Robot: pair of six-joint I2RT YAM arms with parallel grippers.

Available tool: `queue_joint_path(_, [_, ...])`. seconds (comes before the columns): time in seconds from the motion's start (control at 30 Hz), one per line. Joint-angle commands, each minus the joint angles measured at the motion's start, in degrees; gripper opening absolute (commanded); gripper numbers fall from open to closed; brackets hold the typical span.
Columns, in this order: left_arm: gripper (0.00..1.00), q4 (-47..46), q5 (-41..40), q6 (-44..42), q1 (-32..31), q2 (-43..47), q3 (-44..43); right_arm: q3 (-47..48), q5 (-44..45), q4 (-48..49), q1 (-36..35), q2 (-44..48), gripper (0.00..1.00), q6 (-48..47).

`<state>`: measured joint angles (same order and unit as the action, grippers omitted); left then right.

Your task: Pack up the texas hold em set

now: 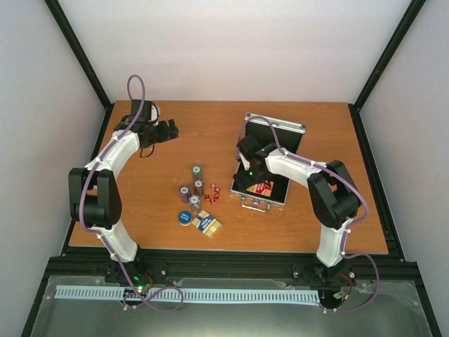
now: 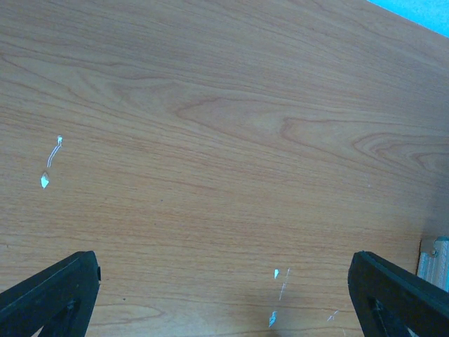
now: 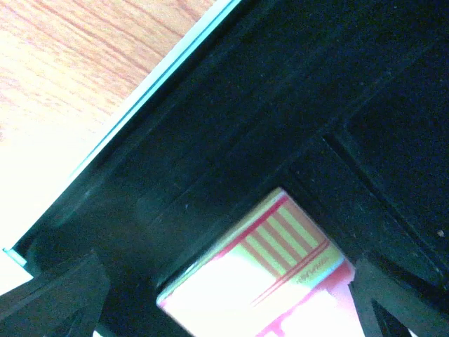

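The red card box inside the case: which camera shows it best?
Right wrist view: the card box lies close up, its red and yellow stripes clear, though cut off below. The top view shows only a small red patch in the case. The left wrist view sees just table.

Table (image 2: 224, 105): smooth wood-grain top, lightly scratched. Case (image 1: 287, 137): silver metal rim, matt black lining. Card box (image 3: 280, 253): printed cardboard.
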<state>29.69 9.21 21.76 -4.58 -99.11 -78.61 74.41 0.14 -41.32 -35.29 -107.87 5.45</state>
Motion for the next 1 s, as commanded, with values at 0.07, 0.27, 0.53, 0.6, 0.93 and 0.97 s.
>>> queue_joint_path(0.07, [1.00, 1.1, -0.1, -2.0, -0.1, 2.2, -1.9, 3.6, 0.5, -5.1, -1.5, 6.1, 0.99, -0.7])
queue_joint_path(0.27, [1.00, 2.2, -0.5, -2.7, -0.1, 2.6, -3.0, 6.2, 2.4, -10.2, -9.3, 8.6, 1.00, -0.9])
queue_joint_path(0.53, [1.00, 5.2, -1.9, -3.8, -0.1, 2.6, -5.6, 7.2, -2.4, -14.0, -21.9, 10.9, 1.00, 1.2])
queue_joint_path(0.6, [1.00, 5.4, -2.3, -3.8, -0.1, 3.4, -5.5, 6.9, -3.5, -13.7, -23.7, 10.4, 1.00, 1.4])
queue_joint_path(0.93, [1.00, 5.5, -2.4, -2.5, -0.1, 6.7, -3.5, 7.1, -6.7, -8.8, -28.8, 1.8, 1.00, -0.8])
queue_joint_path(0.97, [1.00, 5.6, -2.6, -2.5, -0.1, 7.0, -3.2, 7.3, -6.6, -8.9, -29.1, 0.8, 1.00, -1.0])
